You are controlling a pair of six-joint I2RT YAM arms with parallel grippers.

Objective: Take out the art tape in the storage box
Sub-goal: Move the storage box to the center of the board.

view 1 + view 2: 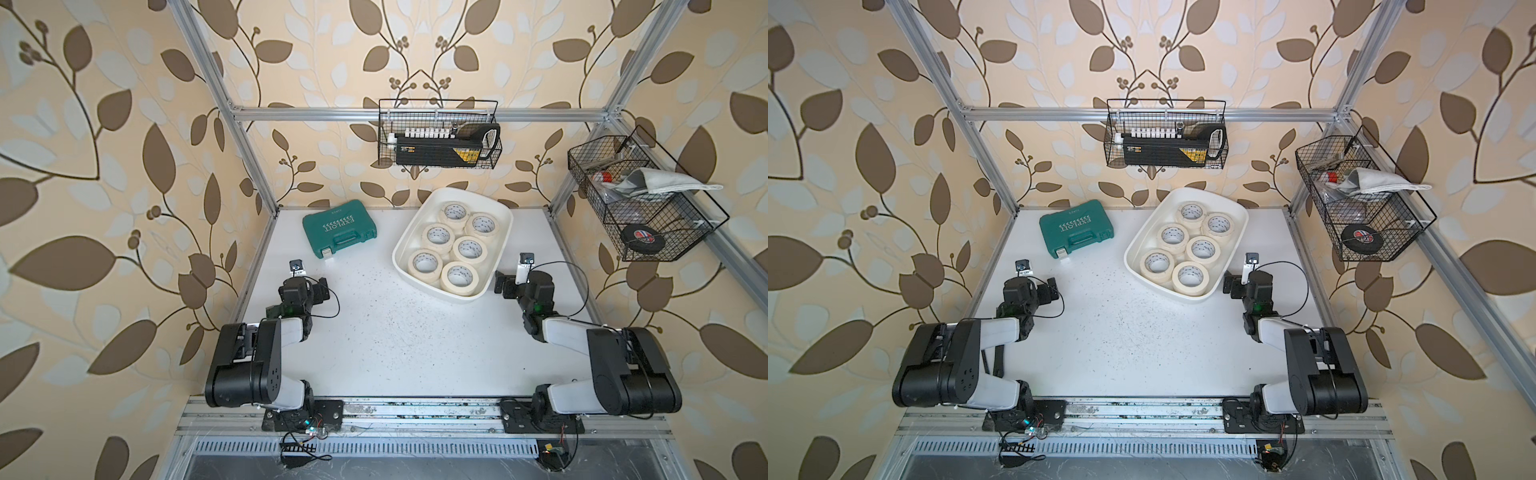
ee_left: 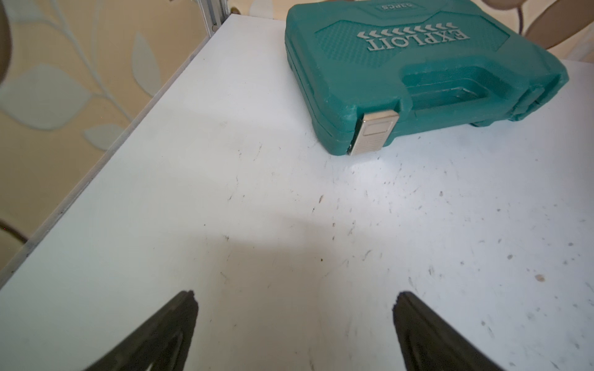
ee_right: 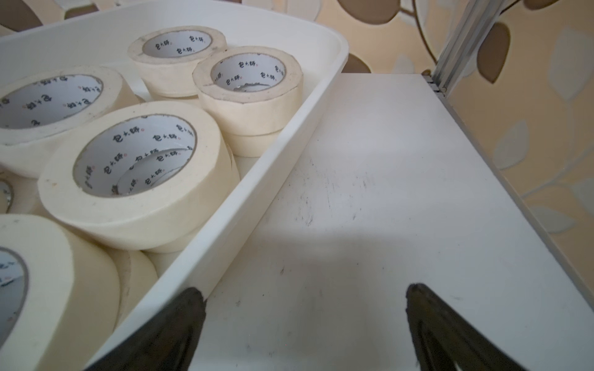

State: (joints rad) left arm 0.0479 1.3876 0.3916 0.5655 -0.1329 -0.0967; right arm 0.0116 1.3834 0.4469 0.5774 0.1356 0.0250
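Note:
The white storage box [image 1: 482, 203] [image 1: 1221, 203] stands slantwise at the back right of the table. Several cream art tape rolls [image 1: 469, 249] [image 1: 1203, 249] lie flat inside it, some stacked on others. In the right wrist view the rolls [image 3: 138, 180] fill the box [image 3: 289, 138], showing white printed cores. My right gripper [image 1: 519, 280] [image 3: 305, 294] is open beside the box's near right corner, with one fingertip [image 3: 193, 305] against its outer wall and nothing held. My left gripper [image 1: 303, 286] [image 2: 295, 298] is open over bare table, well left of the box.
A teal tool case [image 1: 338, 228] [image 2: 418, 74] lies at the back left, ahead of the left gripper. One black wire basket [image 1: 438, 135] hangs on the back rail. Another [image 1: 640, 199] hangs on the right, with a black tape roll [image 1: 640, 239] in it.

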